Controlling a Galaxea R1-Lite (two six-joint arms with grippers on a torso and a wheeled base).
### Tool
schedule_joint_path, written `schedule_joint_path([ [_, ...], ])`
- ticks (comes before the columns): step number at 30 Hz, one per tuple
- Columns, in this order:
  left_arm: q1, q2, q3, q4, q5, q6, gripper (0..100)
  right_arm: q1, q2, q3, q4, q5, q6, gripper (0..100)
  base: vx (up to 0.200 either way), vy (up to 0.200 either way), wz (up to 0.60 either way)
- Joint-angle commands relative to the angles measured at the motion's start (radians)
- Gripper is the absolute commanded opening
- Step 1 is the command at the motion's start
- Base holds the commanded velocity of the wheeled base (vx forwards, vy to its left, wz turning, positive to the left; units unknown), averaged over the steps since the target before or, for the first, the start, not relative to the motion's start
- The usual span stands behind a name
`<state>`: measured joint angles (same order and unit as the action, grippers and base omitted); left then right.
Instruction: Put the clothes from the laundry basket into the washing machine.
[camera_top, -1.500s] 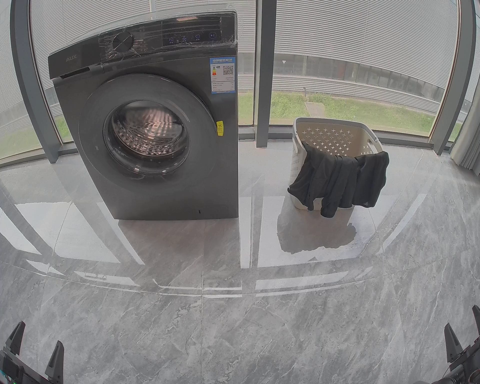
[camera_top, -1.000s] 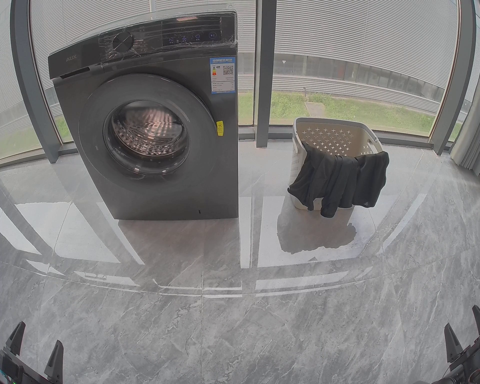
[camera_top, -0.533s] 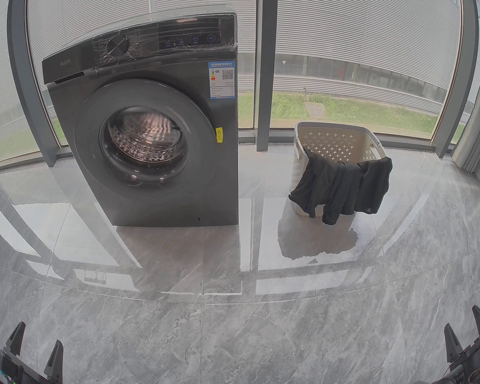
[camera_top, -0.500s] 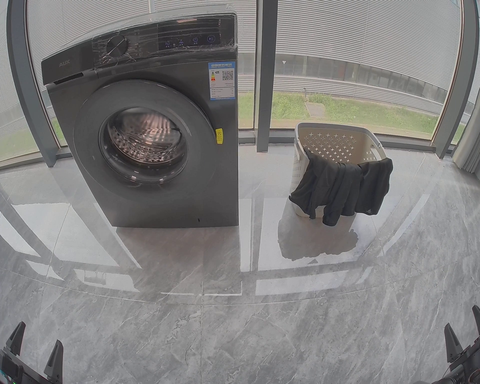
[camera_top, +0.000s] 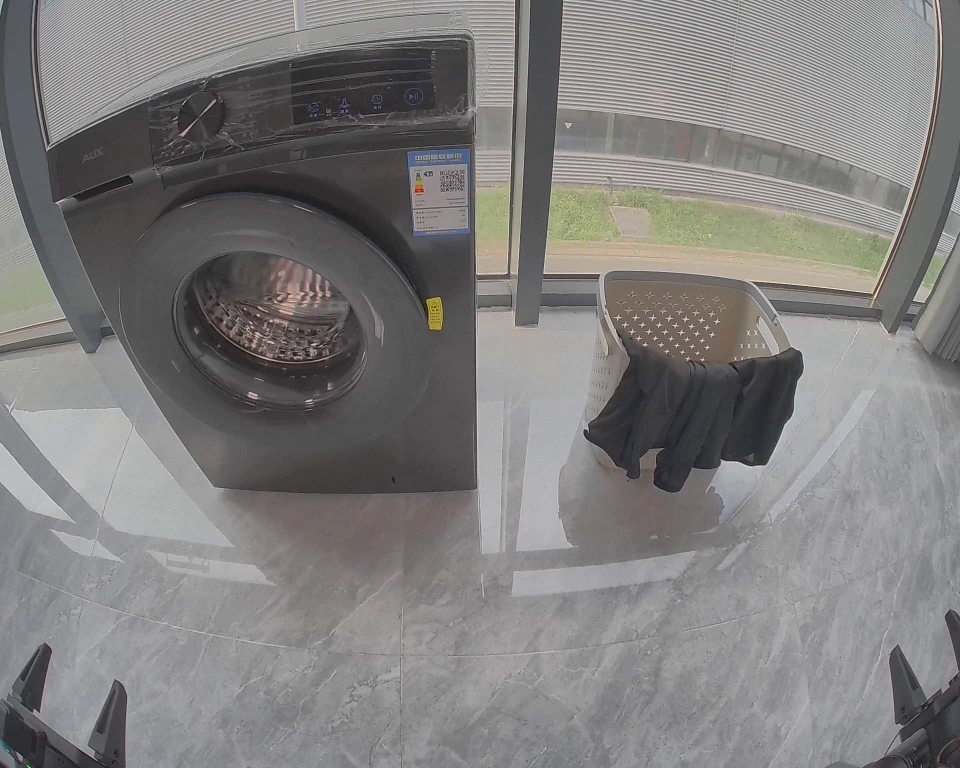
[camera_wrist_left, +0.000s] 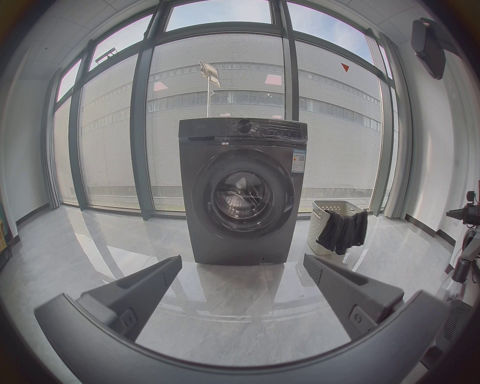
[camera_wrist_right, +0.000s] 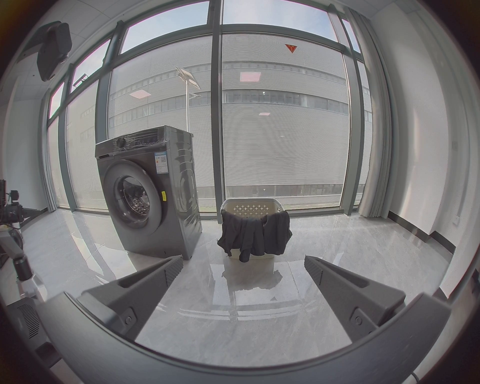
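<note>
The black cloth garment (camera_top: 695, 415) draped left-to-right along the near rim of the cream perforated plastic laundry basket (camera_top: 690, 283) lies far right, ahead of the right gripper (camera_top: 922, 635); its fingers and those of the left gripper (camera_top: 78, 668) gape wide, empty

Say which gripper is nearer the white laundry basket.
The right gripper: the white perforated plastic basket stands before it, the grey washing machine before the left gripper.

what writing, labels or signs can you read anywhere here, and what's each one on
blue-edged sticker on the washing machine front: small print and a square code, too small to read
yellow tag beside the door: too small to read
control panel: lit icons, no legible words
brand mark at the panel's left end: a few pale letters, left unquoted
laundry basket and clothes: no text
</note>
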<state>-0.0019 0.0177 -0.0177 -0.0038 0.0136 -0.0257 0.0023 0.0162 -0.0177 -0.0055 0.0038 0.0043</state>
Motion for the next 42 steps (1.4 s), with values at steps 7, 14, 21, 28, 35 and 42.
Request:
schedule_joint_path([
  [7, 0.000, -0.018, 0.016, -0.001, 0.000, 0.000, 100, 0.001, -0.016, 0.018, -0.001, 0.001, 0.000, 100, 0.086, 0.000, 0.00],
  [14, 0.000, -0.018, 0.016, -0.001, 0.000, 0.000, 100, 0.001, -0.016, 0.018, -0.001, 0.001, 0.000, 100, 0.000, -0.057, 0.00],
  [21, 0.002, -0.018, 0.016, -0.001, 0.002, 0.000, 100, 0.001, -0.016, 0.018, -0.001, 0.001, 0.000, 100, 0.000, -0.200, 0.00],
  [28, 0.000, -0.018, 0.016, -0.001, 0.002, 0.000, 100, 0.001, -0.016, 0.018, -0.001, 0.001, 0.000, 100, 0.000, -0.200, 0.00],
  [35, 0.000, -0.018, 0.016, -0.001, 0.002, 0.000, 100, 0.001, -0.016, 0.018, -0.001, 0.001, 0.000, 100, 0.000, -0.200, 0.00],
  [42, 0.000, -0.018, 0.016, -0.001, 0.002, 0.000, 100, 0.001, -0.016, 0.018, -0.001, 0.001, 0.000, 100, 0.000, -0.200, 0.00],
])
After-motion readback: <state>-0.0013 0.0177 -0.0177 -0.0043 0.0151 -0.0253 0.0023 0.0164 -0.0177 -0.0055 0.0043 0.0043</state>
